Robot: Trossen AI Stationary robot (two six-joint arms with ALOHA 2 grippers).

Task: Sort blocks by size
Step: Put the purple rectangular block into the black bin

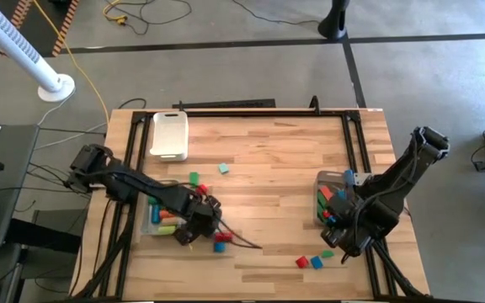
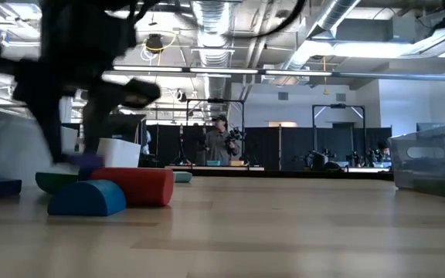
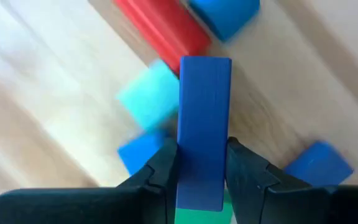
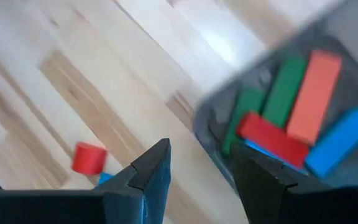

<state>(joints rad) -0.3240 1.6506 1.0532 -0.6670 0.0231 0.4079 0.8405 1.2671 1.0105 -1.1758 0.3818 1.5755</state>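
My left gripper (image 1: 202, 217) (image 3: 202, 152) hangs over the table's near left part, beside a clear bin (image 1: 150, 223), shut on a blue bar (image 3: 204, 118). Under it lie loose blocks: a red bar (image 3: 163, 28), a teal block (image 3: 149, 96) and blue blocks (image 3: 224, 15) (image 3: 319, 163). My right gripper (image 1: 343, 246) (image 4: 199, 163) stands open with nothing between its fingers, at the near edge of the right clear bin (image 1: 322, 181). That bin holds green, red, orange and blue bars (image 4: 291, 118). A red cylinder (image 4: 90, 157) lies on the wood near it. My left gripper pinches the blue bar's two long sides (image 3: 202, 168) between its two fingers, toward the bar's upper end. The fingers come steeply from above and lie along the bar, which sticks out past the fingertips. The bar's lower end (image 3: 205, 65) looks clear of the blocks beneath.
A white tray (image 1: 168, 135) sits at the far left. Green (image 1: 194, 178), teal (image 1: 223, 168) and red (image 1: 200, 188) blocks lie mid-table; red (image 1: 301, 263), blue (image 1: 317, 263) and green (image 1: 327, 253) ones lie near the front right. The table's middle is bare wood.
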